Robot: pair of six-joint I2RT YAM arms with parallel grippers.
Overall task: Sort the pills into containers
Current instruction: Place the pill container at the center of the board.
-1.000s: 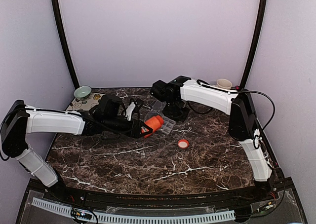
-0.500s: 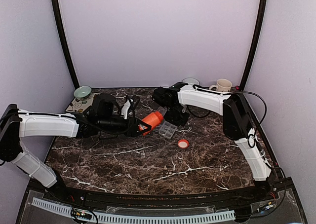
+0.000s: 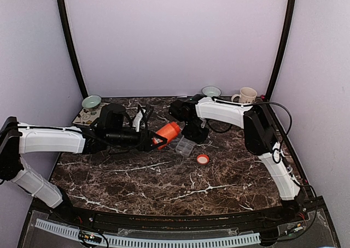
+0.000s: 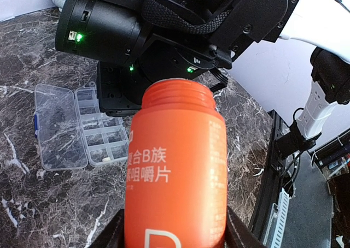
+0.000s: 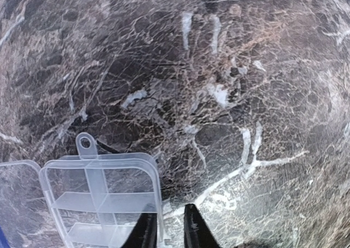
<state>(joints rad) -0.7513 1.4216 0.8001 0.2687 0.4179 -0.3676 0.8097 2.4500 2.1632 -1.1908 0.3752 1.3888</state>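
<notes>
Dark marble with white veins forms the table top point(image 3: 164, 182), enclosed by pale lilac walls.

Left gripper point(image 4: 175, 234): clenched on the orange bottle point(image 4: 175, 166). We see the two fingers point(image 4: 112, 234) pressed against opposite sides of its lower body. The bottle carries no cap, and its open mouth points toward the right arm's black wrist housing. From above, the bottle point(image 3: 168, 133) hangs tilted over the table, mouth up and to the right, just left of the organiser box point(image 3: 185, 145).

Right gripper point(image 5: 169, 229): fingertips slightly parted, pointing down at the table. The box's near wall point(image 5: 159, 204) stands in the narrow gap, close against one fingertip point(image 5: 146, 229). Marble shows between the wall and the other fingertip, so we read the grip as released.

The organiser box lies flat on the marble near the table's centre. Its clear lid point(image 4: 54, 128) is folded open alongside the compartment rows point(image 4: 101, 133). One small pale item lies in a near compartment; we cannot identify it.

A red-and-white cap point(image 3: 202, 159) lies on the table just in front of the box. At the far edge stand a pale green bowl point(image 3: 91, 101) on a patterned mat, a second bowl point(image 3: 211, 90) and a cream mug point(image 3: 248, 95).
</notes>
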